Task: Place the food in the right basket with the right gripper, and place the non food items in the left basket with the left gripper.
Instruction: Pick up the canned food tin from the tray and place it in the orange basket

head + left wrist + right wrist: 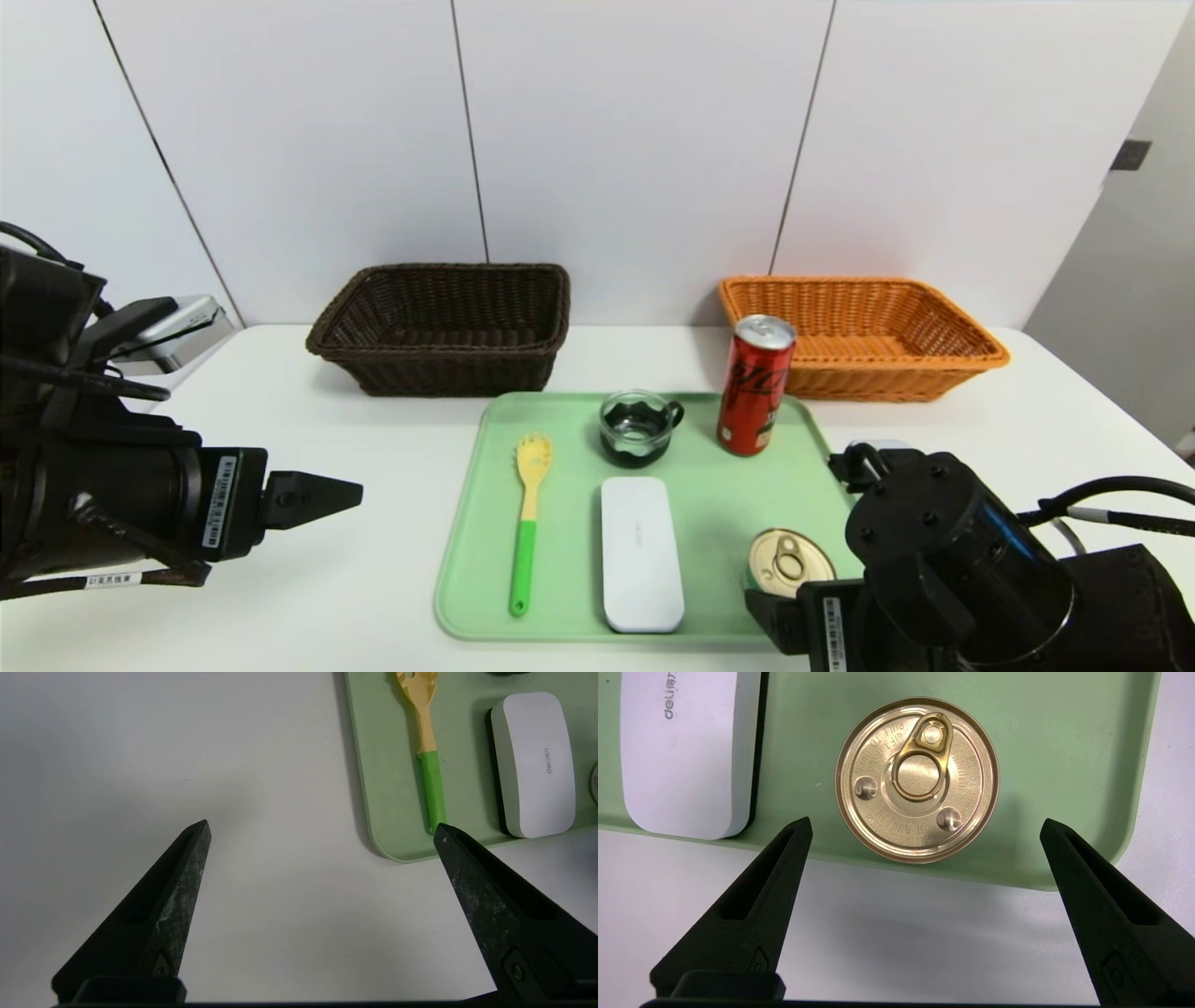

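The light is bright and even, from above. Shadows are soft: the brown basket [439, 329] and the orange basket [864, 336] put a faint shadow on the white table [1027, 411] at 6 o'clock of them. The gold tin lid [917, 779] shines with gentle glare and its embossed letters are readable. The wall lines lean outward in the head view, a wide-lens distortion. The near black fingers [173, 896] look a little soft.

Our arms are chunky matte black cylinders with black cables looped around them and white barcode stickers near the wrists. Each ends in two pointed, wedge-shaped black fingers [182, 896] with slotted sides; only the left ones have scuffed, speckled surfaces. Small screws dot the right wrist housing.
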